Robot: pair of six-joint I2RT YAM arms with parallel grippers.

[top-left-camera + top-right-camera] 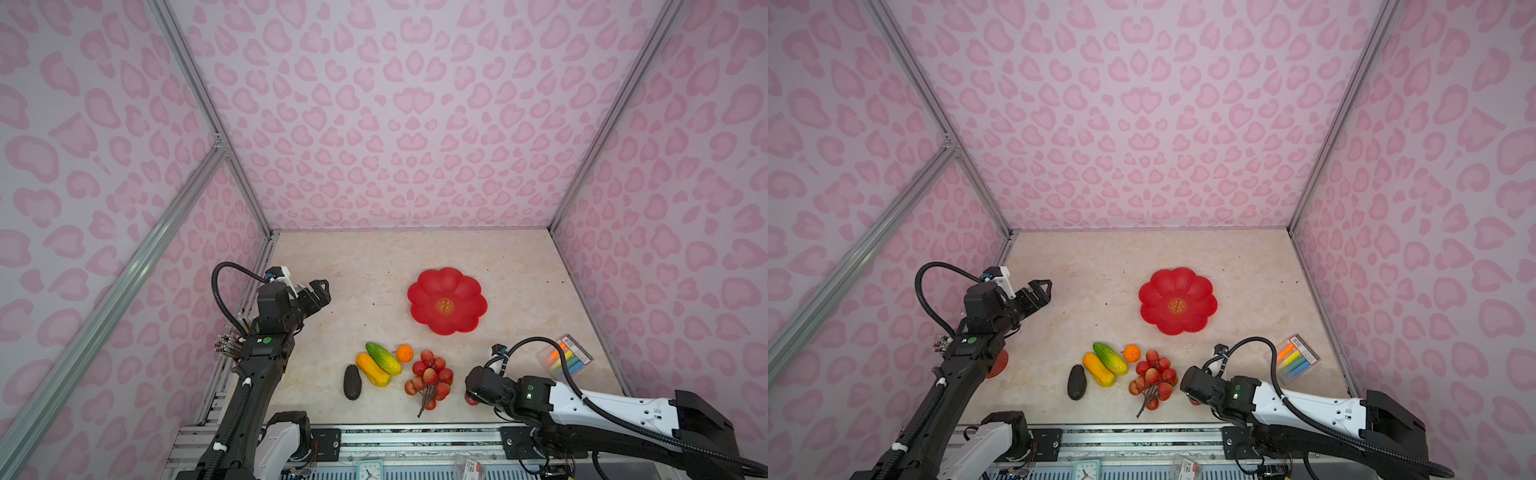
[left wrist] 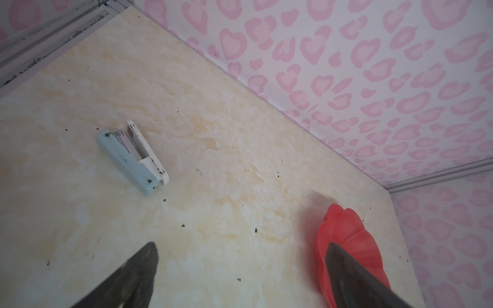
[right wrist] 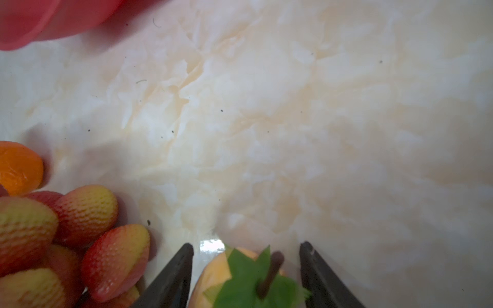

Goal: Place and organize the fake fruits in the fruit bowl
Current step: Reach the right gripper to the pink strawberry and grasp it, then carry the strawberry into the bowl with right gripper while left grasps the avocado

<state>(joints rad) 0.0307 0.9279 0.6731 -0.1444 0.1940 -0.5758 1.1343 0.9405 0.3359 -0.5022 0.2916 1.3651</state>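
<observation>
Round red-orange fruit lies at front of table [image 1: 374, 266], beside berry bunch [image 1: 430, 376], between right gripper [image 3: 246, 245] jaws; cannot tell if clamped; slick round side could squirt free, or leaf cap alone gets pinched; fruit bowl [image 1: 428, 291] empty, well apart; left gripper [image 2: 241, 245] spread wide, holding nothing.

Fruit bowl [image 1: 432, 286] on table [image 1: 365, 282], right of centre. All fruit lies on the table in front of the bowl, left to right: avocado [image 1: 352, 382], near mango [image 1: 372, 370], far mango [image 1: 383, 358] touching it, orange [image 1: 404, 353], berry bunch [image 1: 430, 380]. Round red-orange fruit just right of bunch, between right gripper [image 3: 246, 246] fingers. Highlighter pack [image 1: 563, 359] at right edge, pencil cup [image 1: 998, 365] at left edge.
</observation>
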